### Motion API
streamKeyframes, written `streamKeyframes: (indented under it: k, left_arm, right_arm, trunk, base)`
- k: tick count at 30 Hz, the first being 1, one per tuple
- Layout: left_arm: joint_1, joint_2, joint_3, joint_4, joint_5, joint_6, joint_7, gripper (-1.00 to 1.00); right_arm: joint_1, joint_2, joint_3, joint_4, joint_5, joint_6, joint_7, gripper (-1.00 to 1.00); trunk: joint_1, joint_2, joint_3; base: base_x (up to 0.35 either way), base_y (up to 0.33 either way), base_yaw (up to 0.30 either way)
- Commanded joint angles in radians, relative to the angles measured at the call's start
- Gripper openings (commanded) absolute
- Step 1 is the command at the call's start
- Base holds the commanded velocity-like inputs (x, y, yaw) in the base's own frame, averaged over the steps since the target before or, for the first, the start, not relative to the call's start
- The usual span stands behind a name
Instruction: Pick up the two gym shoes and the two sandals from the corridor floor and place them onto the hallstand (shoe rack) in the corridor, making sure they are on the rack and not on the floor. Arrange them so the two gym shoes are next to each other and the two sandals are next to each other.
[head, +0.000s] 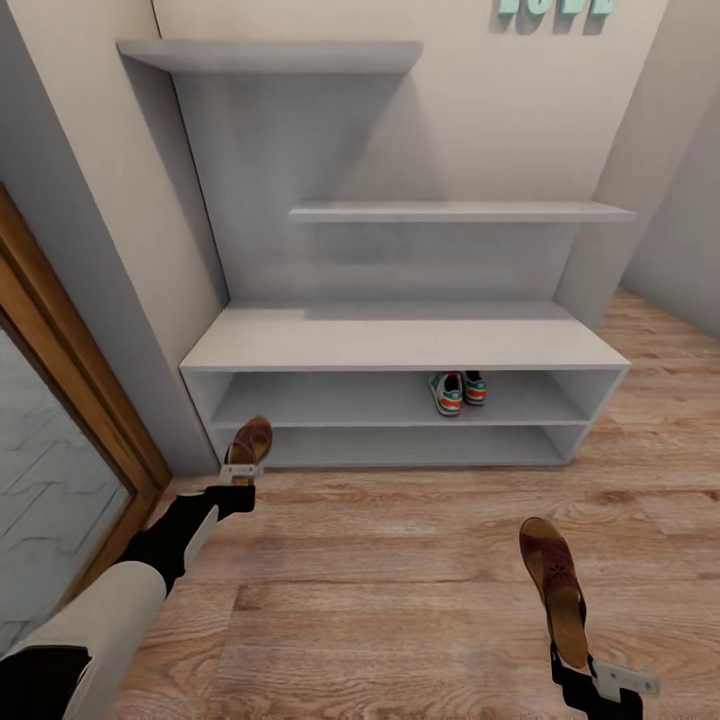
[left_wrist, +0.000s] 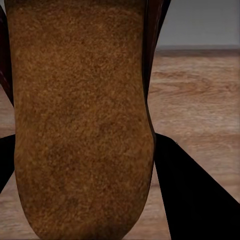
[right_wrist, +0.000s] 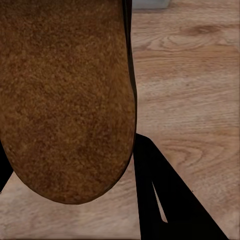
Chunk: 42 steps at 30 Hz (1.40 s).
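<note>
White-sleeved left arm (head: 100, 620), black wrist, black fingers (left_wrist: 195, 200).

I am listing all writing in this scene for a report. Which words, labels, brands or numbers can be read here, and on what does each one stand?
Teal letters on the wall above the hallstand: cut off by the picture's top edge; only their lower parts show, so no word can be read with certainty.
Gym shoes on the upper open shelf: no brand or label is legible; too small.
Sandals in the hands: no writing visible.
</note>
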Motion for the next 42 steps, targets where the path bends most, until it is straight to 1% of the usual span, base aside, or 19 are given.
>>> streamKeyframes:
  k: [1, 11, 16, 21, 26, 28, 32, 34, 35, 37, 40, 42]
  left_arm:
    - [-0.001, 0.001, -0.005, -0.001, 0.005, 0.006, 0.000, -1.00]
    - [-0.001, 0.001, -0.005, -0.003, 0.004, 0.006, 0.001, -1.00]
    - [-0.001, 0.004, -0.006, -0.004, 0.003, 0.006, 0.001, -1.00]
    - [-0.001, 0.006, -0.016, -0.004, 0.002, 0.005, 0.005, -1.00]
    - [0.001, 0.008, -0.019, -0.021, 0.002, 0.005, 0.010, -1.00]
    - [0.008, 0.010, -0.020, -0.051, 0.001, 0.005, 0.010, -1.00]
    - [0.009, 0.013, -0.018, -0.068, 0.000, 0.005, 0.011, -1.00]
    - [0.007, 0.014, -0.017, -0.071, 0.000, 0.005, 0.012, -1.00]
    - [0.012, 0.020, -0.012, -0.066, 0.002, -0.001, 0.019, -1.00]
    - [0.021, 0.027, -0.006, -0.062, 0.002, -0.012, 0.023, -1.00]
    - [0.021, 0.024, -0.006, -0.063, 0.002, -0.025, 0.024, -1.00]
    - [0.021, 0.022, -0.005, -0.064, 0.002, -0.032, 0.037, -1.00]
  right_arm:
    - [-0.001, 0.000, 0.000, 0.000, -0.009, -0.003, 0.002, -1.00]
    - [-0.001, -0.001, -0.001, -0.001, -0.009, -0.003, 0.002, -1.00]
    - [-0.001, -0.001, -0.001, -0.001, -0.009, -0.003, 0.002, -1.00]
    - [-0.001, -0.001, -0.001, -0.001, -0.009, -0.003, 0.002, -1.00]
    - [-0.001, 0.000, -0.001, -0.001, -0.009, -0.003, 0.001, -1.00]
    - [-0.001, -0.001, 0.000, 0.000, -0.007, -0.004, 0.002, -1.00]
    - [-0.001, -0.001, 0.000, 0.000, -0.006, -0.005, 0.002, -1.00]
    - [-0.001, -0.001, 0.000, -0.001, -0.006, -0.005, 0.002, -1.00]
    - [-0.001, 0.005, 0.001, 0.003, -0.002, -0.005, 0.004, -1.00]
    - [-0.001, 0.005, 0.001, 0.003, -0.003, -0.005, 0.004, -1.00]
    - [-0.001, 0.005, 0.001, 0.003, -0.003, -0.006, 0.004, -1.00]
    - [-0.001, 0.010, 0.001, 0.002, -0.003, -0.005, 0.004, -1.00]
  trunk:
    - [0.004, -0.008, -0.006]
    - [0.042, -0.078, -0.053]
    - [0.061, -0.113, -0.075]
    - [0.080, -0.148, -0.095]
    - [0.080, -0.148, -0.097]
    - [0.080, -0.148, -0.097]
    - [0.080, -0.148, -0.097]
    - [0.080, -0.148, -0.098]
    - [0.080, -0.148, -0.097]
    - [0.080, -0.148, -0.097]
    - [0.080, -0.148, -0.097]
    - [0.080, -0.148, -0.097]
  base:
    - [0.000, 0.000, 0.000]
    - [0.000, 0.000, -0.013]
    - [0.000, 0.000, -0.160]
    - [0.000, 0.000, -0.248]
    - [0.000, 0.000, -0.248]
    - [0.000, 0.000, -0.080]
    - [0.000, 0.000, -0.031]
    - [0.000, 0.000, -0.011]
    - [0.000, 0.000, 0.000]
    - [0.000, 0.000, 0.000]
    - [0.000, 0.000, 0.000]
    - [0.000, 0.000, 0.000]
